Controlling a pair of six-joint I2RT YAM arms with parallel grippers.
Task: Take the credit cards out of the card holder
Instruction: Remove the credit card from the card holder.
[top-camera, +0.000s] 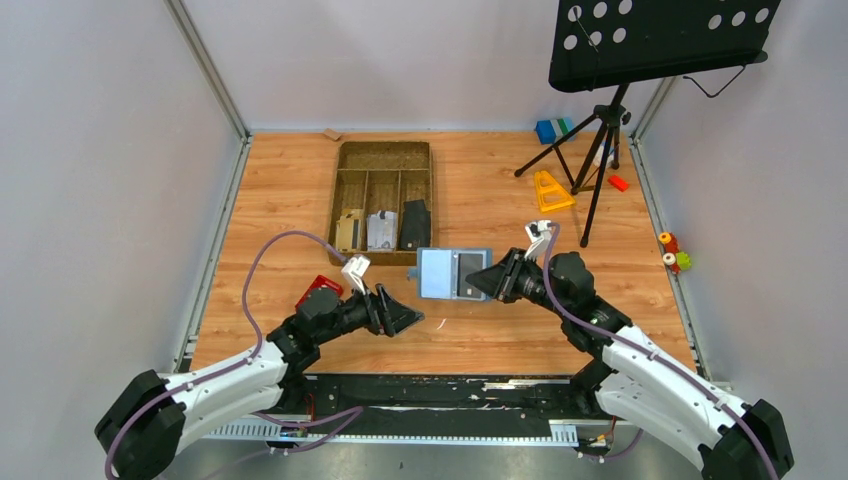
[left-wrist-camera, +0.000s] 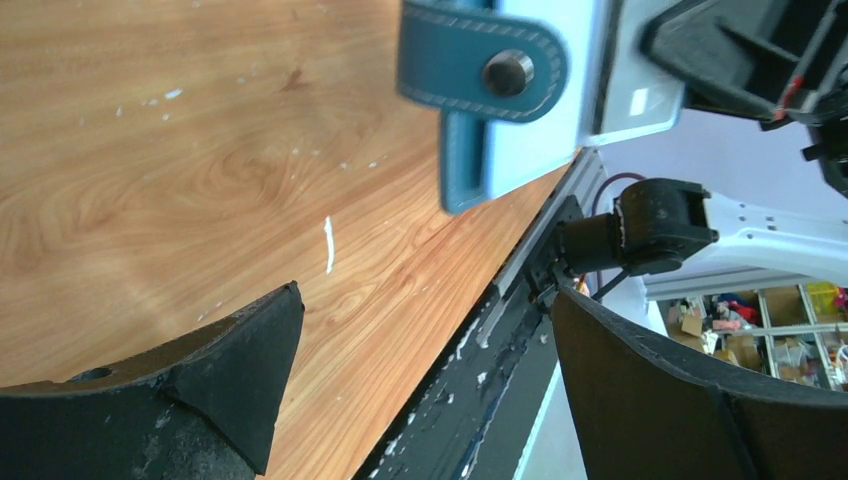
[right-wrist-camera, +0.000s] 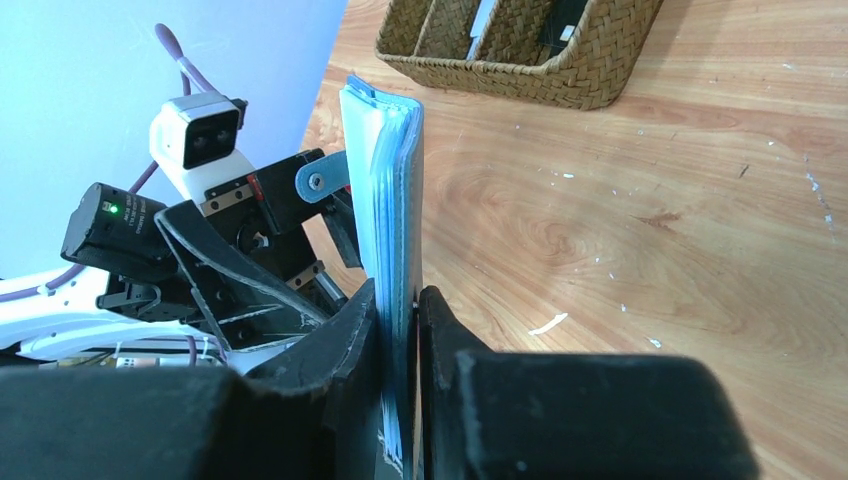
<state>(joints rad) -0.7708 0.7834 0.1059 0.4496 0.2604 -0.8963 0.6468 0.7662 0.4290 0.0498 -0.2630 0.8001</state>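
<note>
slate-blue card holder (top-camera: 440, 272) sits in front of the woven tray (top-camera: 340, 190), its edge clamped in the right gripper (top-camera: 478, 281), while the left gripper (top-camera: 408, 317) gapes empty nearby.

The table (left-wrist-camera: 180, 180) is wood-grained and smooth with a soft sheen, flecked with white marks. The card holder (left-wrist-camera: 470, 50) looks like matt slate-blue leather with pale stitching and a shiny metal snap (left-wrist-camera: 508, 72). The tray (right-wrist-camera: 560, 60), at the top of the right wrist view, is rough woven wicker. The left gripper (left-wrist-camera: 428, 295) has matt black fingers (left-wrist-camera: 230, 370), scuffed.
</note>
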